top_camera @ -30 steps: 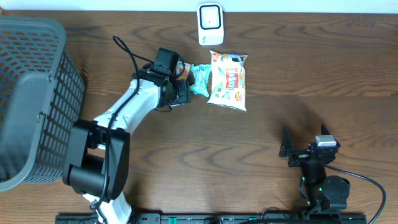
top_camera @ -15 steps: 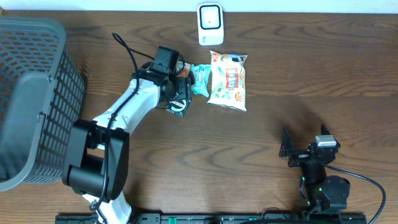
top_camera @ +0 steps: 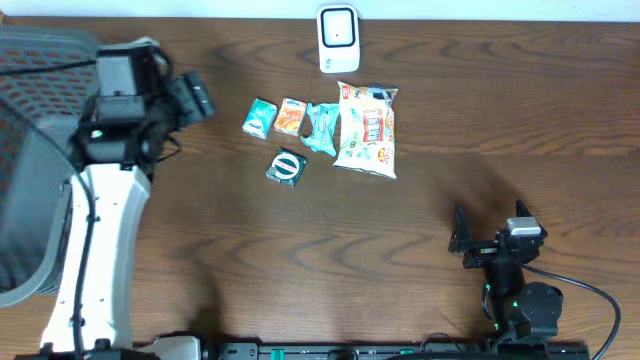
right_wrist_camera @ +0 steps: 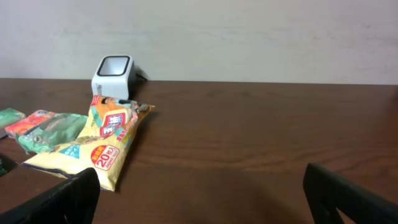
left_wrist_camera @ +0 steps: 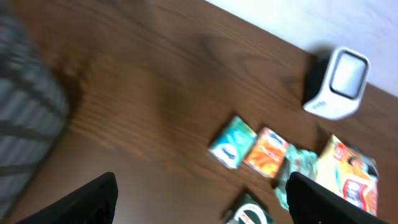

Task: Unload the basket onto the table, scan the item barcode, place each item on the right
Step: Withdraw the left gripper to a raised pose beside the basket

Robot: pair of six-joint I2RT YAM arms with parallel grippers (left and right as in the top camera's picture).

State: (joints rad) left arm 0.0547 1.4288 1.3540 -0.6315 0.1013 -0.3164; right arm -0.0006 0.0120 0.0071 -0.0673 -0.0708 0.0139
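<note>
Left arm stretched forward, left end effector (top_camera: 203, 98) far left of scanner (top_camera: 338, 38), fingers apart, empty. Right end effector (top_camera: 460, 240) apart too. Snack bag (top_camera: 367, 130) long axis points at scanner.

We log a dark brown, wood-grain table (top_camera: 300, 260) filling the overhead view. Along its far edge we see a plain, pale wall (right_wrist_camera: 249, 37) rising straight from the tabletop. Light is soft and even across both.
</note>
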